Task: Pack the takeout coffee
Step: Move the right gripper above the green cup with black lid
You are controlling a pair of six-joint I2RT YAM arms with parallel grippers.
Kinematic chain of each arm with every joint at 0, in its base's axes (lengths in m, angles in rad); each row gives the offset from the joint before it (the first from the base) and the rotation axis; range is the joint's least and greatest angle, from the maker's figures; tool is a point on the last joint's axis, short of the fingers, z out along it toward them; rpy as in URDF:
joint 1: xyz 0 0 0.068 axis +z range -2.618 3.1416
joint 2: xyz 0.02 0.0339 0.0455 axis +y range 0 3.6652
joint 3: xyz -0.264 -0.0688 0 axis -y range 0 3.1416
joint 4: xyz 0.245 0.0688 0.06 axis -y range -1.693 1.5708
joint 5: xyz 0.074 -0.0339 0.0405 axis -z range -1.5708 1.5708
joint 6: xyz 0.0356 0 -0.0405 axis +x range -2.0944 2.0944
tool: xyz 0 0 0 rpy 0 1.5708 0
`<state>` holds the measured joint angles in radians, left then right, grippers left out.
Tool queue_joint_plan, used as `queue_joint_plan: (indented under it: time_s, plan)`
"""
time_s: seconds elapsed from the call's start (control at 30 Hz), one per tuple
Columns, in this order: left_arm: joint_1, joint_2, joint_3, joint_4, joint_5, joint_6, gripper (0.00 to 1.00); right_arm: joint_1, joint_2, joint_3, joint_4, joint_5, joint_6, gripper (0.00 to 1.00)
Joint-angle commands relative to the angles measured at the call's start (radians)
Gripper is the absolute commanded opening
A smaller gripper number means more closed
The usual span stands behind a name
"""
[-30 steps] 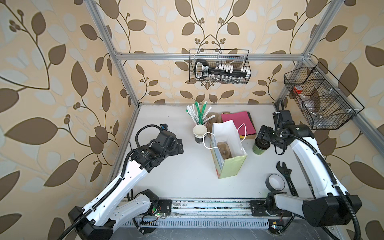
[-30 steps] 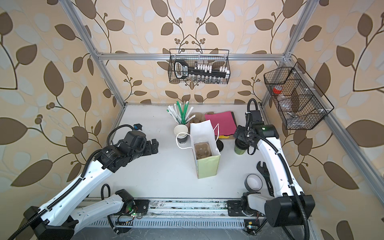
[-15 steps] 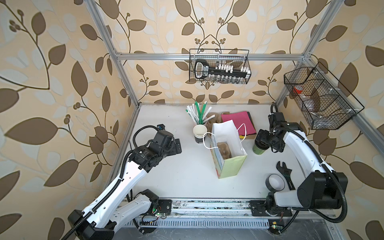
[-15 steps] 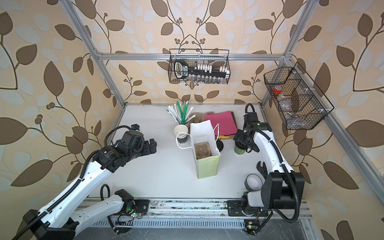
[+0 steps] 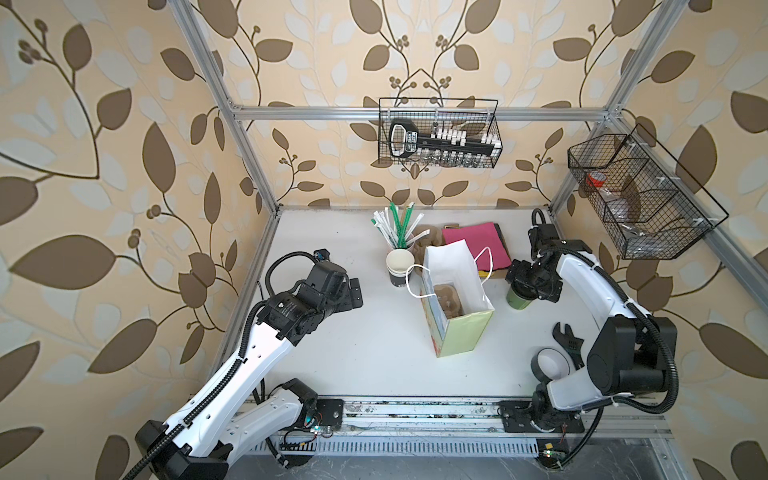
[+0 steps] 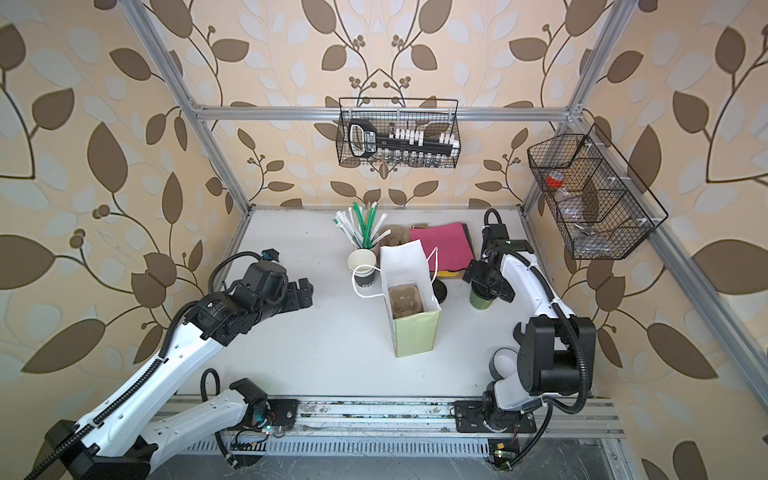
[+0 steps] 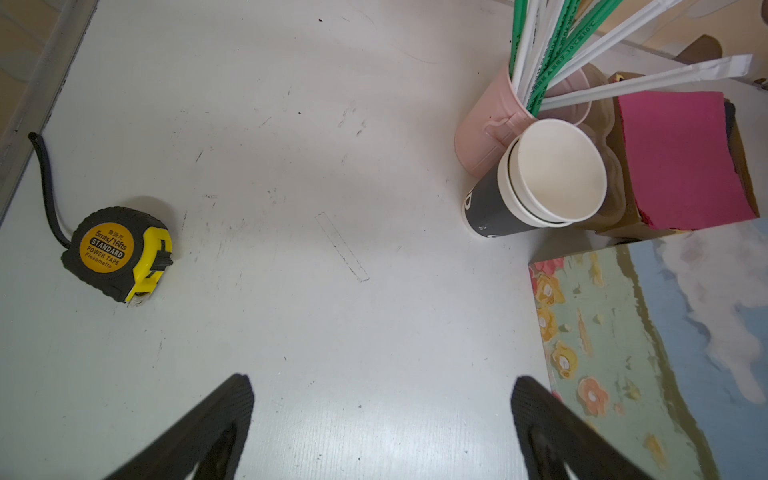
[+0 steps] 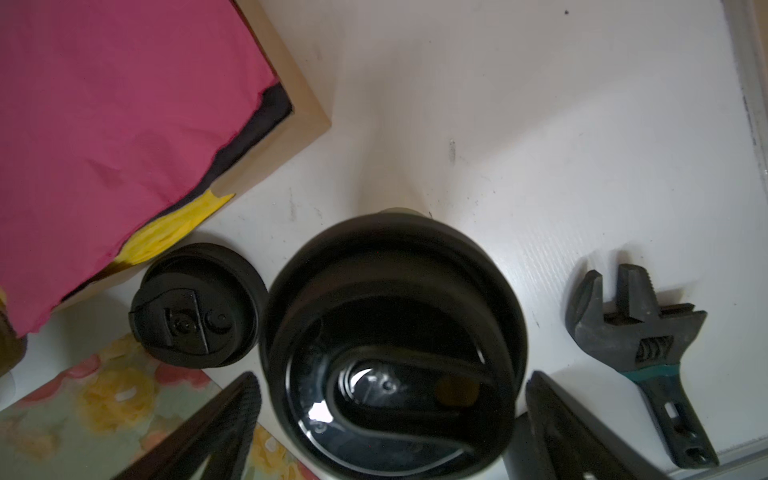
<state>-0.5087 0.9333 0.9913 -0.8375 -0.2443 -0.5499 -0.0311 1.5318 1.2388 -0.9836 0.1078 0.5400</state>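
Right wrist view shows the coffee (image 8: 390, 291) upright on the table (image 8: 540, 124), near the right side of the bag (image 8: 104, 407), with a loose lid (image 8: 195, 307) between them. The right gripper (image 8: 392, 376) is over it, fingers wide apart, one at each side; whether they touch it I cannot tell. The left gripper (image 7: 380, 379), also spread wide, hangs over the table left of the bag.
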Motion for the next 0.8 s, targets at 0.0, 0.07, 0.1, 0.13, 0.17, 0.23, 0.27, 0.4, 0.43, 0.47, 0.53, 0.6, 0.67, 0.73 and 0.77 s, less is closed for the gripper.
queue_joint_plan:
  time_s: [0.0, 0.07, 0.1, 0.13, 0.17, 0.23, 0.27, 0.4, 0.43, 0.47, 0.53, 0.6, 0.67, 0.73, 0.77]
  plan:
    - [0.006, -0.01, -0.006, -0.002, -0.013, 0.008, 0.99, 0.003, 0.012, 0.041, -0.002, -0.001, -0.015, 0.99]
    - [0.006, -0.009, -0.006, -0.002, -0.013, 0.011, 0.99, 0.012, 0.015, 0.048, -0.007, 0.019, -0.015, 0.99]
    - [0.006, -0.009, -0.007, 0.0, -0.013, 0.011, 0.99, 0.013, 0.019, 0.052, -0.01, 0.029, -0.015, 0.98]
    - [0.006, -0.009, -0.008, 0.0, -0.013, 0.011, 0.99, 0.014, 0.021, 0.057, -0.016, 0.033, -0.015, 0.98]
    - [0.006, -0.008, -0.008, 0.0, -0.013, 0.012, 0.99, 0.014, 0.024, 0.06, -0.018, 0.033, -0.017, 0.97]
    - [0.006, -0.003, -0.007, 0.0, -0.012, 0.013, 0.99, 0.012, 0.028, 0.06, -0.02, 0.027, -0.02, 0.96]
    - [0.006, -0.001, -0.007, 0.0, -0.011, 0.014, 0.99, 0.012, 0.033, 0.06, -0.02, 0.027, -0.02, 0.96]
    - [0.006, 0.004, -0.008, 0.0, -0.009, 0.016, 0.99, 0.014, 0.036, 0.063, -0.023, 0.033, -0.022, 0.93]
    - [0.006, 0.005, -0.007, 0.0, -0.009, 0.018, 0.99, 0.014, 0.036, 0.063, -0.024, 0.038, -0.024, 0.93]
    - [0.006, 0.007, -0.008, 0.0, -0.007, 0.018, 0.99, 0.014, 0.037, 0.062, -0.026, 0.039, -0.023, 0.91]
    - [0.006, 0.011, -0.008, 0.001, -0.002, 0.019, 0.99, 0.016, 0.038, 0.064, -0.029, 0.037, -0.024, 0.89]
    - [0.006, 0.014, -0.007, 0.002, 0.0, 0.021, 0.99, 0.022, 0.034, 0.064, -0.03, 0.045, -0.025, 0.89]
    - [0.006, 0.015, -0.007, 0.002, 0.0, 0.021, 0.99, 0.026, 0.028, 0.067, -0.036, 0.065, -0.025, 0.89]
    - [0.007, 0.013, -0.01, 0.002, 0.0, 0.021, 0.99, 0.027, 0.024, 0.073, -0.042, 0.073, -0.027, 0.89]
    - [0.006, 0.013, -0.009, 0.002, 0.0, 0.021, 0.99, 0.028, 0.021, 0.077, -0.044, 0.073, -0.027, 0.89]
